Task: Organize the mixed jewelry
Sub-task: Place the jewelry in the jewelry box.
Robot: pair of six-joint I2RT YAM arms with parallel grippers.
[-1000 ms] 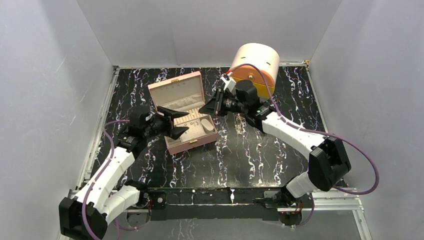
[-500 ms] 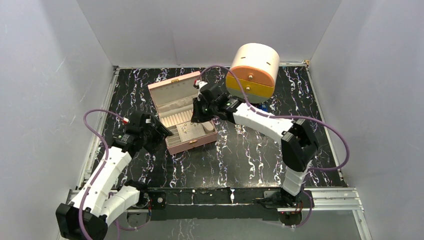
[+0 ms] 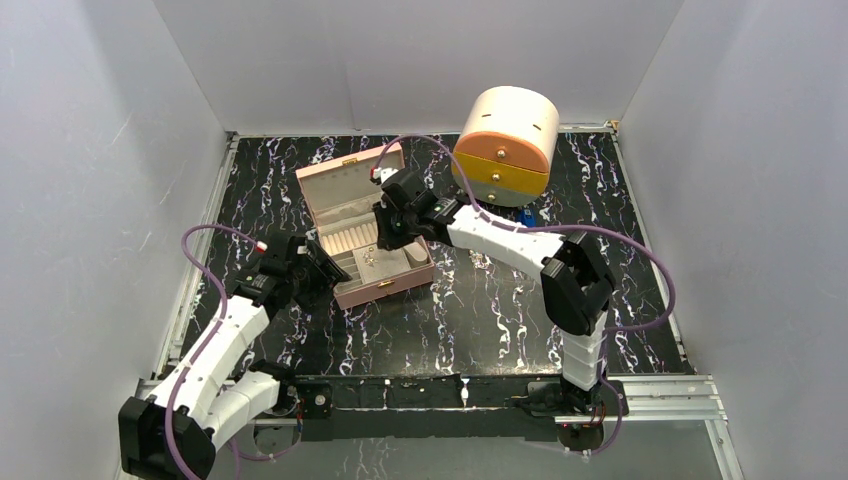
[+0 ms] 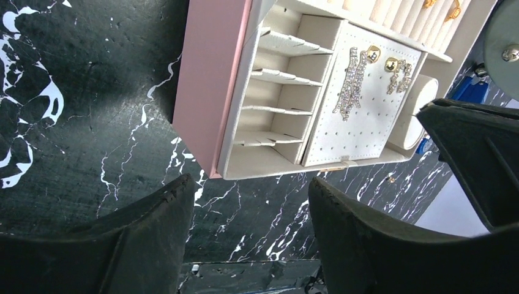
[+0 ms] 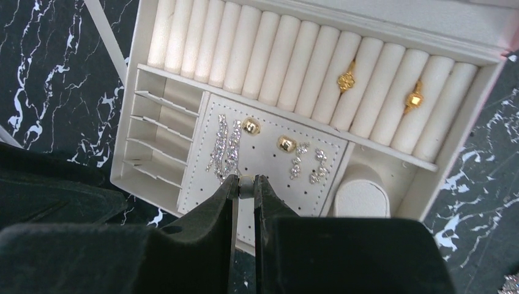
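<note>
Found the mixed jewelry [image 5: 286, 144] nearly all inside the open pink box [image 4: 211, 79], left of the tabletop's middle, toward the far edge. Could not make out the small pale piece [image 5: 246, 186] pinched between the right gripper's [image 5: 246, 191] nearly pressed tips above the earring panel's near edge: too tiny, half hidden by the fingers. Counted two gold rings [image 5: 346, 80] tucked between the cream ring rolls [image 5: 263, 55] at the tray's back, two gold studs [image 5: 250, 125] and glittering silver drop earrings [image 5: 223, 150] pinned on the perforated panel [image 5: 269, 162]. Saw divided slots [image 5: 153, 147] along one side, a round cushion [image 5: 362, 196] in a corner compartment. Noted the left gripper [image 4: 251, 184] spread wide, low beside the box's outer corner. Spotted a cream-and-orange drawer drum [image 3: 505, 140] by the far edge, a blue thing [image 3: 527, 214] half hidden beneath it
</note>
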